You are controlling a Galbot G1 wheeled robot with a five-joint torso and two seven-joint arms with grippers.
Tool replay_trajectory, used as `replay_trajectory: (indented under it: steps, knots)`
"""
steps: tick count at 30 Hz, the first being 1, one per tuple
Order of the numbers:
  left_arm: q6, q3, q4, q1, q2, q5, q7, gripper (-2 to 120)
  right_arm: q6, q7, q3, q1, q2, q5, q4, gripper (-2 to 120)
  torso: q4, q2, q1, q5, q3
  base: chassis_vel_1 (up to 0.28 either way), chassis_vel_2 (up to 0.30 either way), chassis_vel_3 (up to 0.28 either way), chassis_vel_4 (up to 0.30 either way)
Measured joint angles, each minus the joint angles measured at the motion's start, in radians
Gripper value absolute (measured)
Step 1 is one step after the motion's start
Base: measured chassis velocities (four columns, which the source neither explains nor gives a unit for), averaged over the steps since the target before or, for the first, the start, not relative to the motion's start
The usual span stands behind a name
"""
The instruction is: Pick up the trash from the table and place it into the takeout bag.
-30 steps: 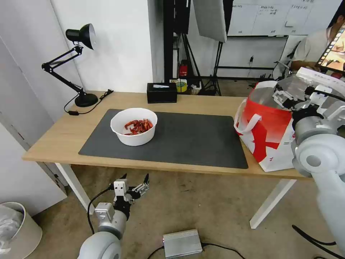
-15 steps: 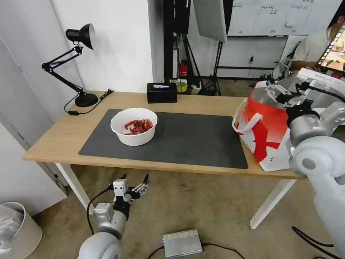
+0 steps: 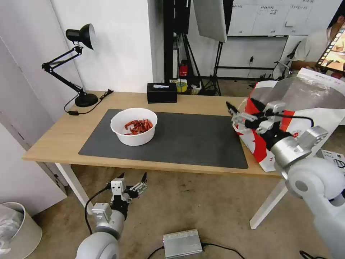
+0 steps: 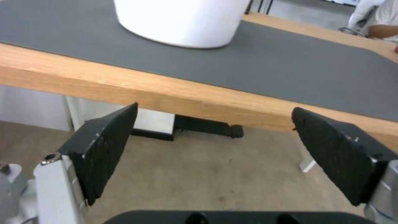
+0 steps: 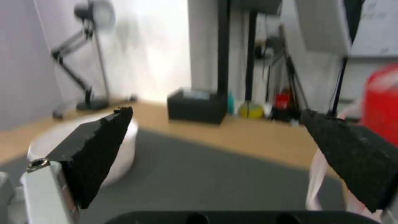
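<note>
The right gripper [image 3: 235,112], fingers spread and empty, hangs beside the takeout bag [image 3: 267,144]. A black tissue box [image 3: 161,92] and desk lamp [image 3: 77,64] stand behind the white bowl [image 3: 134,126]. The left gripper [image 3: 132,178] waits spread in front of the table [image 3: 54,144].

White wall [image 3: 118,46], beige floor [image 3: 201,205], desk lamp [image 3: 77,63]

- We note a light-wood surface [image 3: 201,104] on white legs.
- A dark grey mat [image 3: 187,138] lies flat on it.
- A black lamp [image 3: 77,68], black tissue box [image 3: 161,92] and red-and-white takeout bag [image 3: 287,122] stand directly on the wood.
</note>
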Motion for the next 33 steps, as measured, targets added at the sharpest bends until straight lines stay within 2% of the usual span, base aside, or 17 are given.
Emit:
replay_trajectory:
  steps: [4, 10, 13, 19, 33]
  knots:
    - [-0.001, -0.002, -0.003, 0.000, -0.002, 0.000, 0.002, 100, -0.045, 0.032, -0.022, -0.069, -0.001, -0.025, 0.031, 100, -0.0007, 0.000, 0.000, -0.0001, 0.000, 0.000, 0.000, 0.000, 0.000]
    - [-0.001, -0.008, -0.007, 0.000, 0.003, -0.009, 0.015, 100, -0.065, 0.068, -0.045, -0.129, 0.007, -0.049, 0.043, 100, -0.0005, 0.000, 0.000, -0.0001, 0.000, 0.000, 0.000, 0.000, 0.000]
    - [-0.001, -0.010, -0.006, -0.003, 0.006, -0.013, 0.017, 100, -0.068, 0.144, -0.067, -0.196, 0.030, -0.100, 0.062, 100, -0.0006, 0.000, 0.000, 0.0000, 0.000, 0.000, 0.000, 0.000, 0.000]
    - [-0.001, -0.009, -0.001, -0.011, 0.007, -0.016, 0.017, 100, -0.093, 0.211, -0.075, -0.267, 0.040, -0.121, 0.096, 100, -0.0006, 0.000, 0.000, -0.0001, 0.000, 0.000, 0.000, 0.000, 0.000]
    - [0.000, -0.015, 0.001, -0.014, 0.017, -0.021, 0.016, 100, -0.165, 0.229, -0.084, -0.333, 0.036, -0.107, 0.106, 100, -0.0006, 0.000, 0.000, 0.0000, 0.000, 0.000, 0.000, 0.000, 0.000]
